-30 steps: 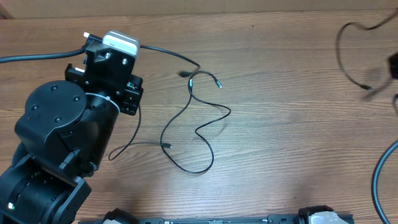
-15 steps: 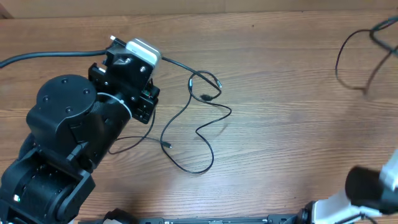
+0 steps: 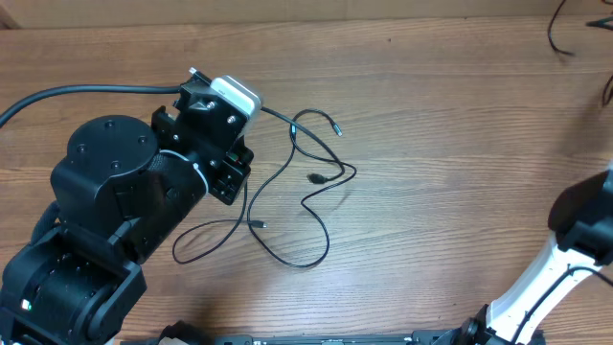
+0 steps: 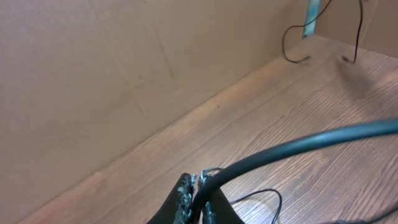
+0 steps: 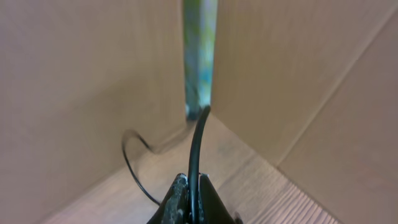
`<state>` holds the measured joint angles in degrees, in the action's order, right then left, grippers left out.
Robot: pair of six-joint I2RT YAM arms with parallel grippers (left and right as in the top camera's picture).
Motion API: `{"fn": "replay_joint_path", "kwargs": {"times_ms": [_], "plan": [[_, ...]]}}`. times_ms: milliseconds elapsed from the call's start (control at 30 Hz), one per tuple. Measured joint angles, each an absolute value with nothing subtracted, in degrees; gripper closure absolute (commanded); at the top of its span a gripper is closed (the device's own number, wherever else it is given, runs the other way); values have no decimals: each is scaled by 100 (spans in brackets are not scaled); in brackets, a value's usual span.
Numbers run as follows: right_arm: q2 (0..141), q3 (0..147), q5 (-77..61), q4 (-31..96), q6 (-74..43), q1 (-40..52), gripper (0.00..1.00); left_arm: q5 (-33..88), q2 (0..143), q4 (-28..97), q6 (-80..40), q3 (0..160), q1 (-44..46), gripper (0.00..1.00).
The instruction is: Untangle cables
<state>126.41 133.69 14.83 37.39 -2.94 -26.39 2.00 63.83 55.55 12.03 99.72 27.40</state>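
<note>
Several thin black cables [image 3: 308, 196] lie loosely looped on the wooden table at centre; two small plug ends [image 3: 336, 128] show. My left gripper [image 4: 200, 182] is shut on a black cable [image 4: 298, 144] that runs off to the right. In the overhead view its fingers are hidden under the wrist camera [image 3: 235, 96], just left of the loops. My right gripper [image 5: 191, 184] is shut on another black cable [image 5: 198, 140] and holds it up near the box corner. That gripper is out of the overhead view; a bit of its cable [image 3: 558, 26] shows at the top right.
Cardboard walls [image 4: 124, 74] close the back and the sides. A thick black wire [image 3: 77, 93] runs from the left arm to the left edge. The right arm's link [image 3: 579, 225] stands at the right edge. A teal strip [image 5: 199, 56] marks the far corner.
My left arm has moved right and toward the front with its cable. My right arm has carried its cable down, back and right, nearly out of the overhead view.
</note>
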Motion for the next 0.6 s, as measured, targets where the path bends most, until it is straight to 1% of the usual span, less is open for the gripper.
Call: {"fn": "replay_joint_path", "kwargs": {"times_ms": [100, 133, 167, 367, 500, 600], "plan": [[13117, 13369, 1476, 3726, -294, -2661, 96, 222, 6383, 5551, 1190, 9972, 2740, 90], [13235, 13369, 1474, 3723, -292, -2663, 21, 222, 6383, 5544, 1188, 9972, 2740, 90], [13434, 13364, 1481, 3723, -287, -2663, 0, 224, 6383, 5529, 1184, 9972, 2740, 90], [13725, 13373, 1479, 3909, -270, -2663, 0, 239, 6399, 5468, 1074, 9972, 2740, 88], [13485, 13402, 1487, 4617, -270, -2635, 0, 242, 6403, 5433, 1055, 9972, 2740, 91], [12890, 13404, 1439, 5170, -274, -2484, 0, 242, 6405, 5419, 1039, 9972, 2740, 95]]}}
